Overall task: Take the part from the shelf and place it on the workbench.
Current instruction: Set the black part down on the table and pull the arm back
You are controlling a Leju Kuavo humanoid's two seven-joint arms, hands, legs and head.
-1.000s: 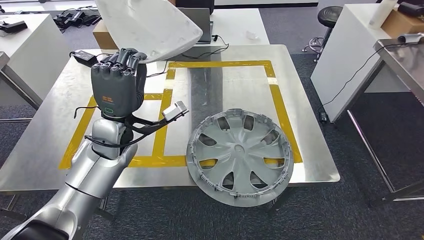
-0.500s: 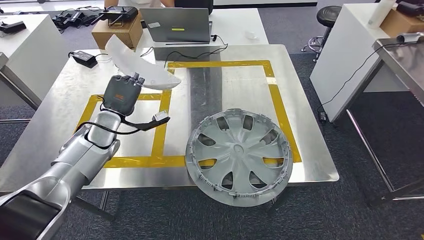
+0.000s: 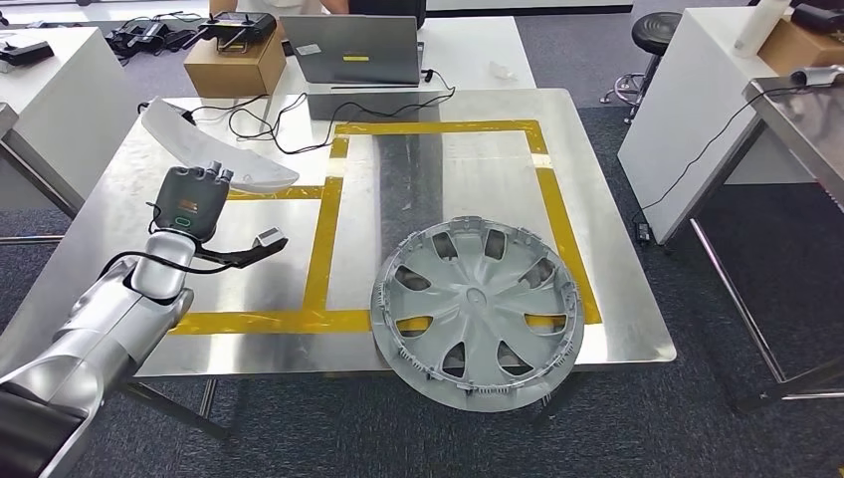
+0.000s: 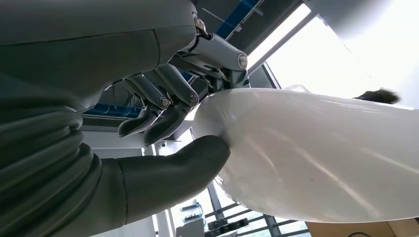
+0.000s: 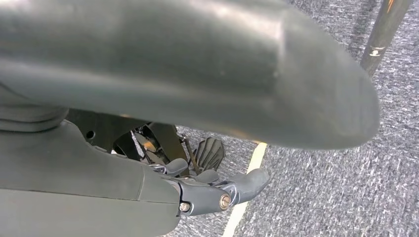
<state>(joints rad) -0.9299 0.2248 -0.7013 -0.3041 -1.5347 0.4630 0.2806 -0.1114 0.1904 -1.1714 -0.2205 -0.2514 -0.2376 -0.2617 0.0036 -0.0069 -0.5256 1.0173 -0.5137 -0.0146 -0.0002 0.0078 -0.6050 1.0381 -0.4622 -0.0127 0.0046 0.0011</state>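
One white curved part point(image 3: 214, 159) and one silver hubcap point(image 3: 478, 311) are sitting over one steel workbench point(image 3: 597, 249). Behind it, one laptop point(image 3: 348, 50) and one cardboard box point(image 3: 234, 68) are resting on another table.

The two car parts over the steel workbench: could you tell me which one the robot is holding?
The white curved panel, gripped at its edge by the left hand over the workbench's left side. The grey wheel cover lies flat, untouched, overhanging the near edge.
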